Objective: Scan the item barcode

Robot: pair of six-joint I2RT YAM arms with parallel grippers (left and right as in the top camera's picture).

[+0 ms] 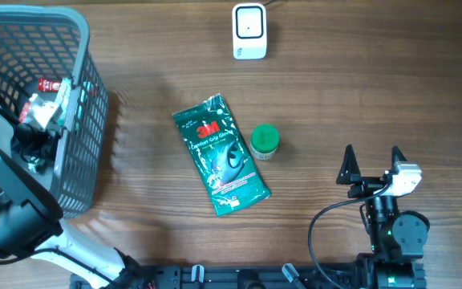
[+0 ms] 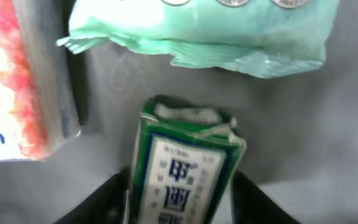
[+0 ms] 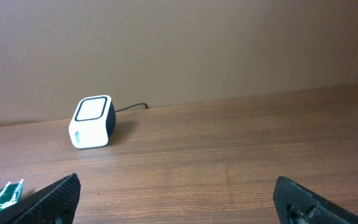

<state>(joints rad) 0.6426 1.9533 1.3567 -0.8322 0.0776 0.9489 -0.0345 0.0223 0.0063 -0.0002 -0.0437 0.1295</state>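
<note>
Inside the grey basket (image 1: 87, 96), my left gripper (image 2: 180, 205) has its two black fingers pressed against the sides of a green and white box (image 2: 185, 168) with printed characters, which stands on the basket floor. In the overhead view the left arm (image 1: 6, 136) reaches into the basket and hides those fingers. The white barcode scanner (image 1: 249, 30) sits at the table's far edge and also shows in the right wrist view as the scanner (image 3: 92, 121). My right gripper (image 1: 371, 164) hovers open over the near right of the table, nothing between its fingers (image 3: 51, 199).
A mint-green packet (image 2: 204, 31) and a red and white packet (image 2: 11, 81) lie in the basket beside the box. A green 3M pack (image 1: 221, 154) and a green-lidded jar (image 1: 264, 141) lie mid-table.
</note>
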